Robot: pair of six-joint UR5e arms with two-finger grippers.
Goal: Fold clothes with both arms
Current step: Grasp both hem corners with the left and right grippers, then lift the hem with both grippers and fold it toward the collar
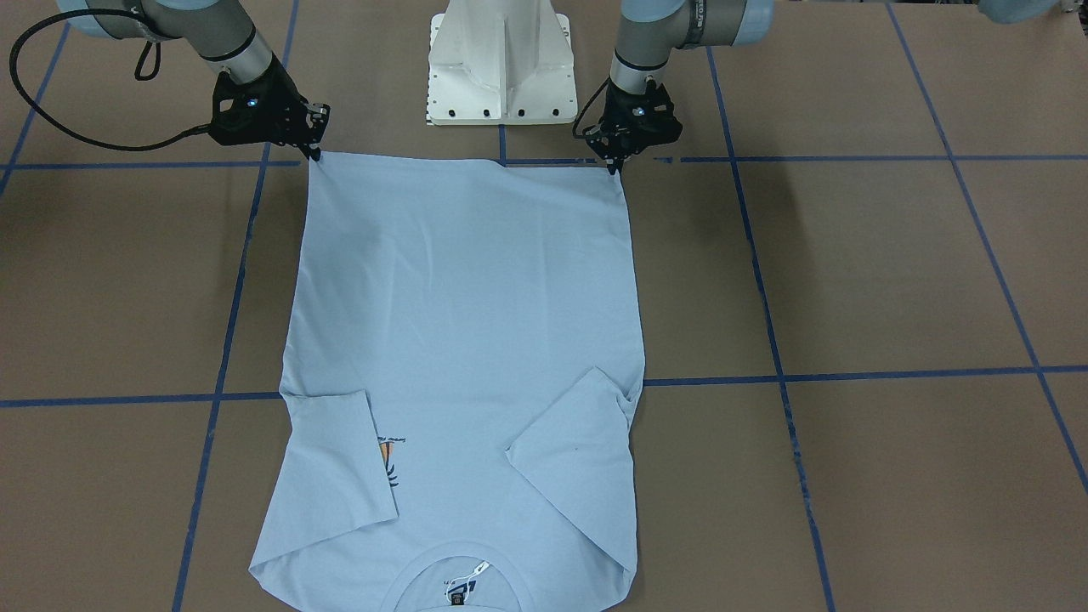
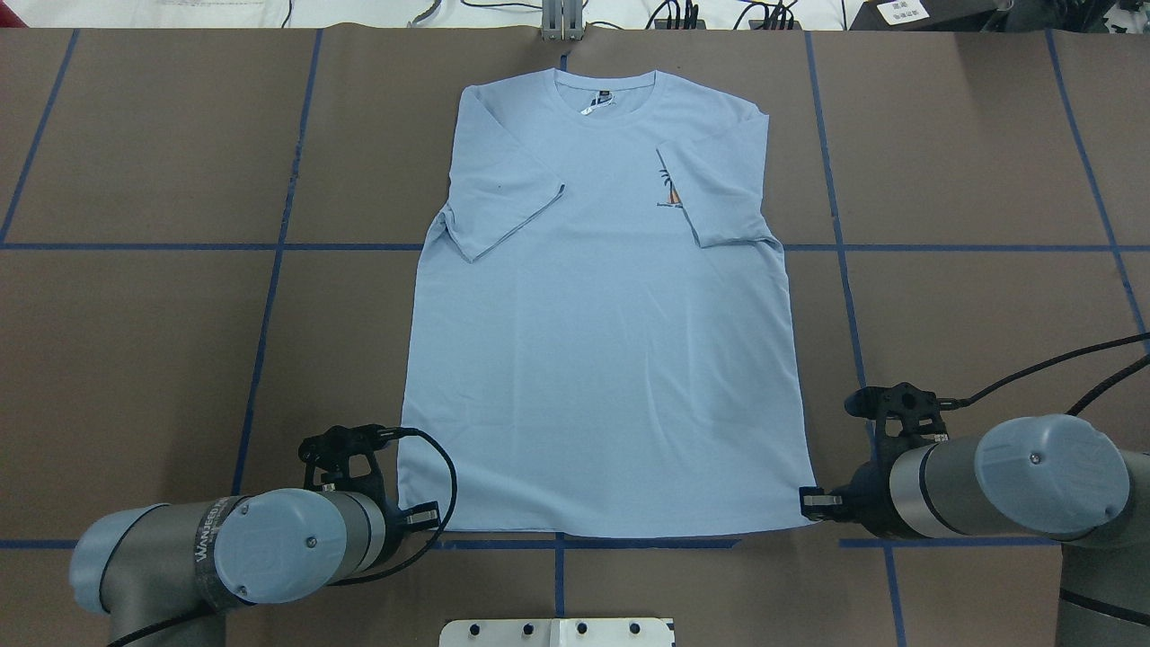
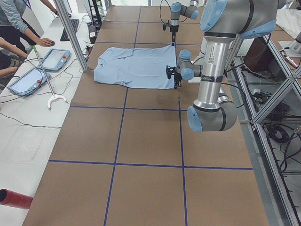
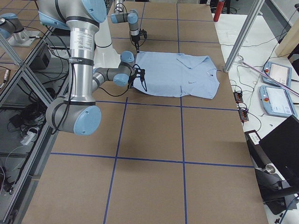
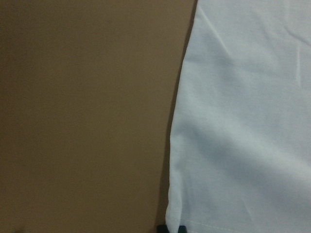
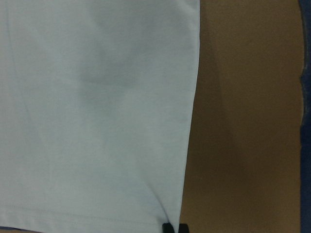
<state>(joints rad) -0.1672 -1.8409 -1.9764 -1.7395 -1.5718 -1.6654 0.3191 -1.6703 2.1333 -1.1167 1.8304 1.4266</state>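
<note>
The T-shirt lies flat on the table, stretching forward from both grippers, the left gripper pinching one hem corner and the right gripper pinching the other.

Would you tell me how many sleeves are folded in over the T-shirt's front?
2. One sleeve lies folded onto the T-shirt chest on the robot's left; the other sleeve on its right, partly covering the palm-tree print. Neither is hidden.
</note>
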